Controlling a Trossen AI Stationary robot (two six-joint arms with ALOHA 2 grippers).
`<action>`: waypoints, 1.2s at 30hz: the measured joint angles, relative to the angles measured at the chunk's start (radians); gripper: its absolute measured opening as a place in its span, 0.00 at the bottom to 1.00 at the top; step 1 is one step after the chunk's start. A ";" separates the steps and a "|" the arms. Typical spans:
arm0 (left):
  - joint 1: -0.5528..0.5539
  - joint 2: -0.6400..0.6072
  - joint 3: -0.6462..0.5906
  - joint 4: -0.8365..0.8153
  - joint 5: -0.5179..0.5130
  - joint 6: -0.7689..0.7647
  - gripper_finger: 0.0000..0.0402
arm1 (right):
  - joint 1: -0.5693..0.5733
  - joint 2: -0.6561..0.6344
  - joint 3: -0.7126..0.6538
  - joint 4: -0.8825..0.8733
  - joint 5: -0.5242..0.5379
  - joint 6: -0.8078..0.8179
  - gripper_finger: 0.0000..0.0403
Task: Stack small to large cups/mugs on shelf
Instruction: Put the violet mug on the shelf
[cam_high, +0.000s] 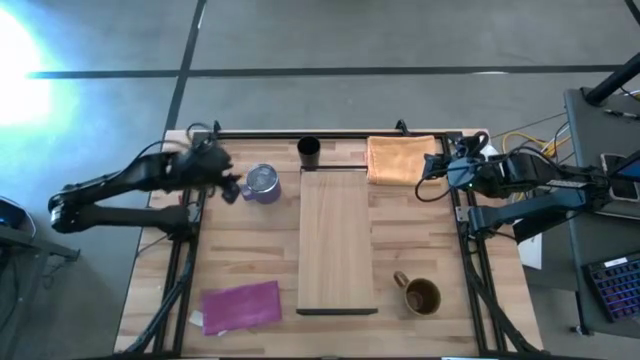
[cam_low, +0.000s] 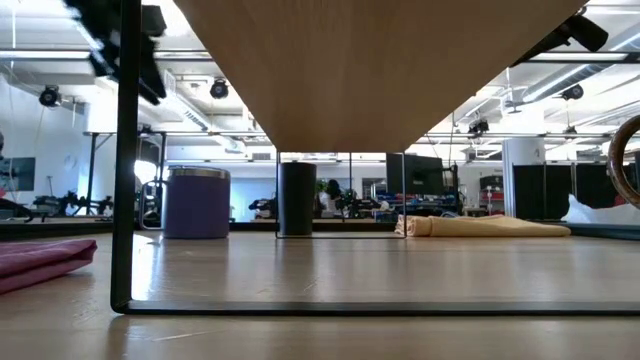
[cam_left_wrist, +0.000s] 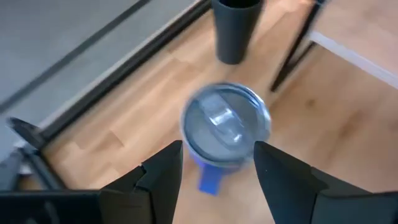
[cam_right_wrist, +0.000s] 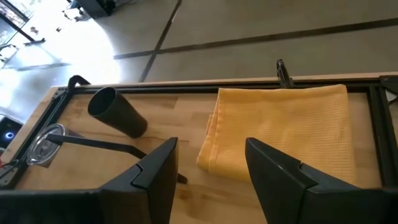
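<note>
The purple mug (cam_high: 262, 184) with a silvery lid stands upright on its base on the table, left of the shelf (cam_high: 337, 240); it also shows in the left wrist view (cam_left_wrist: 225, 127) and the low view (cam_low: 196, 203). My left gripper (cam_high: 232, 186) is open, just left of the mug and above it, touching nothing. The black cup (cam_high: 309, 152) stands upright at the shelf's far end. The brown mug (cam_high: 420, 294) stands on the table right of the shelf's near end. My right gripper (cam_high: 437, 166) is open above the orange cloth (cam_right_wrist: 280, 130), at the far right.
A purple cloth (cam_high: 240, 306) lies at the near left. The shelf stands on thin black legs (cam_low: 122, 160) above the table. A black frame runs around the table's edges. Bare table lies between the purple mug and the purple cloth.
</note>
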 joint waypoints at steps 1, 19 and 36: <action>-0.017 -0.040 -0.027 0.000 0.000 -0.031 0.46 | 0.000 0.000 0.000 0.000 0.002 0.000 0.45; -0.083 -0.246 -0.315 0.105 -0.114 -0.189 0.46 | 0.000 0.013 -0.002 -0.001 0.053 0.015 0.45; -0.075 0.145 -0.110 -0.041 0.049 -0.172 0.46 | 0.000 0.063 -0.002 -0.007 0.053 0.037 0.45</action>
